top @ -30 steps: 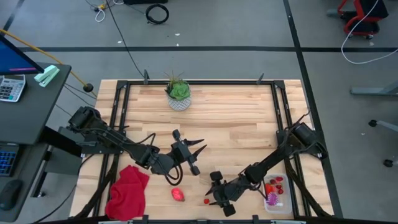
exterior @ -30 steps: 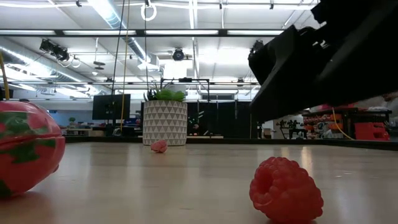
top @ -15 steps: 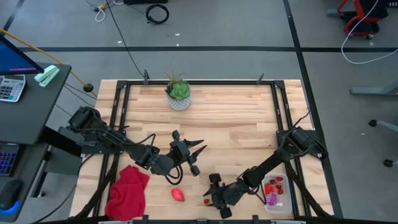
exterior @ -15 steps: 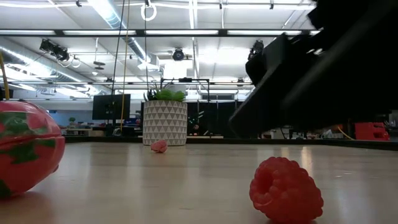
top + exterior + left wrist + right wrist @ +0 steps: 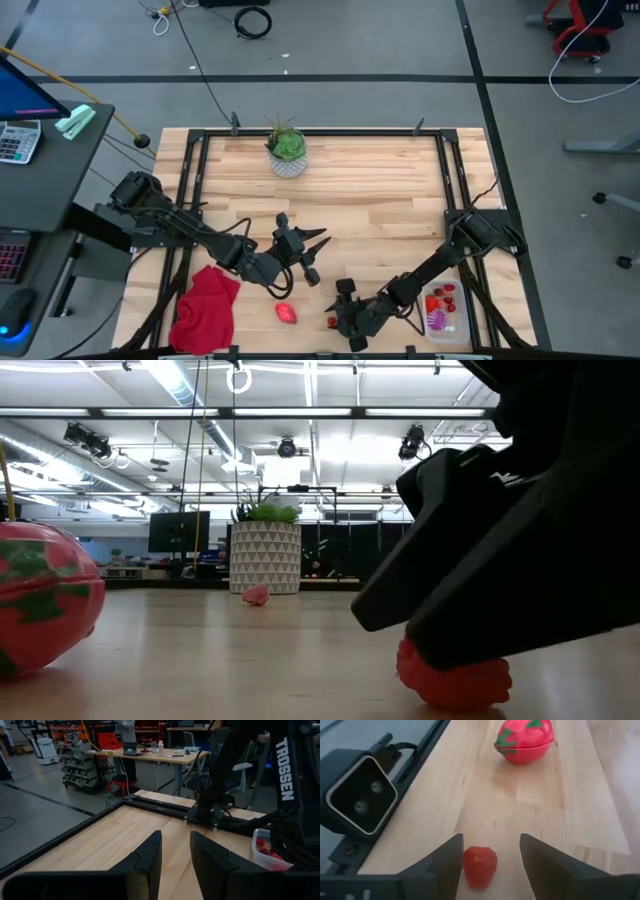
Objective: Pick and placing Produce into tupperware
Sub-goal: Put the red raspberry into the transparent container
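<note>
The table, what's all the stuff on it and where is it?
Raspberry: one, red, front edge, between the right gripper's fingers.
Strawberry: one, red-pink with green, front, left of the raspberry.
Small berry: one, pink, near the plant pot.
Tub: one, clear, front right corner, red pieces and a purple ball inside.
Cloth: one, red, front left.
Plant: one, green, white pot, back.
Left gripper: open, mid-table, waiting.
Right gripper: open, around the raspberry.

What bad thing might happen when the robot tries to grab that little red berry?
The right gripper is open around the small red berry, which sits nearer one finger, so closing might nudge it away instead of catching it. The berry lies close to the table's front edge and the low camera, so a push could roll it off.
</note>
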